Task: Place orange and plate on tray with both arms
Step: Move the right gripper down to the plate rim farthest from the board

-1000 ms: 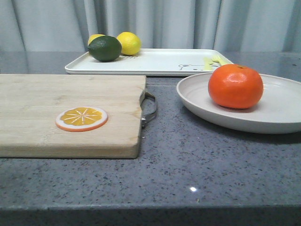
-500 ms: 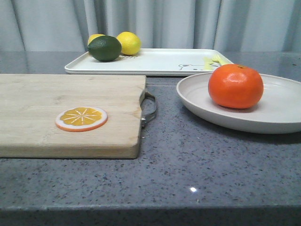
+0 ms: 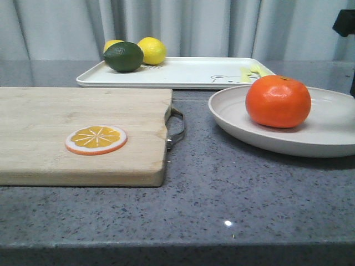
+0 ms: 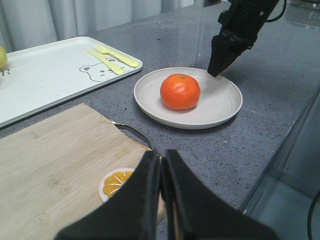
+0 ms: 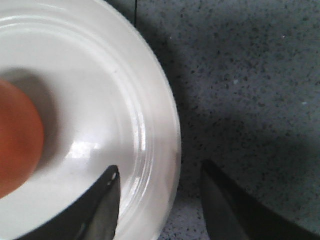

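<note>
Grey curtains back a speckled grey stone table [image 3: 222,194]. Along its far edge lies the flat white rectangular tray [image 3: 183,72], its middle free for what we must bring. Near the right edge sits the shallow off-white plate [image 3: 333,133], cradling the glossy round orange [image 3: 278,101]. Our right gripper [image 5: 159,200], fingers apart, straddles the plate's rim to grasp it. Our left gripper [image 4: 162,172], fingers together, waits over the wooden cutting board [image 3: 66,133].
</note>
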You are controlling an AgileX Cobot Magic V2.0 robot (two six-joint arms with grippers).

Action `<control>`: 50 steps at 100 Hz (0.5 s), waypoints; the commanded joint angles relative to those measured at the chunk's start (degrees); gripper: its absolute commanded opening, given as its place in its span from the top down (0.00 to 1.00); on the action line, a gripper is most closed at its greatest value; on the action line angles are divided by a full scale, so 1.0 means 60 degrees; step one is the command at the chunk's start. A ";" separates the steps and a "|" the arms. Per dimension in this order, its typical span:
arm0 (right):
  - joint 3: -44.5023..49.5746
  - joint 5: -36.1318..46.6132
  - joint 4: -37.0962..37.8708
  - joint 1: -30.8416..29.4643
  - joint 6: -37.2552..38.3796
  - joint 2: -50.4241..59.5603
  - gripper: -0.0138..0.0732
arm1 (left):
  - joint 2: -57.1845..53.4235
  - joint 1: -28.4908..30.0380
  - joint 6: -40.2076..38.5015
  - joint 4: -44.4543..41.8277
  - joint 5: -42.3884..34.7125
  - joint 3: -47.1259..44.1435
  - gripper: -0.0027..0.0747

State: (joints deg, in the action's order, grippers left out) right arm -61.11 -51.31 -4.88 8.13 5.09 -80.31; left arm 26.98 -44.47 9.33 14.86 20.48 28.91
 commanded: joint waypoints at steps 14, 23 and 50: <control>-0.0318 0.0196 -0.0066 -0.0005 0.0010 -0.0101 0.40 | 0.0037 -0.0012 0.0029 0.0076 -0.0614 0.0220 0.99; -0.0318 0.0196 -0.0066 -0.0005 0.0010 -0.0166 0.40 | 0.0037 -0.0012 0.0029 0.0076 -0.0614 0.0220 0.99; -0.0318 0.0109 -0.0066 -0.0005 0.0030 -0.0457 0.44 | 0.0037 -0.0012 0.0029 0.0076 -0.0614 0.0220 0.99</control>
State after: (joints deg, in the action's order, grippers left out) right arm -61.25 -51.40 -5.10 8.13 5.20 -84.09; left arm 26.98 -44.47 9.33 14.86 20.53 28.91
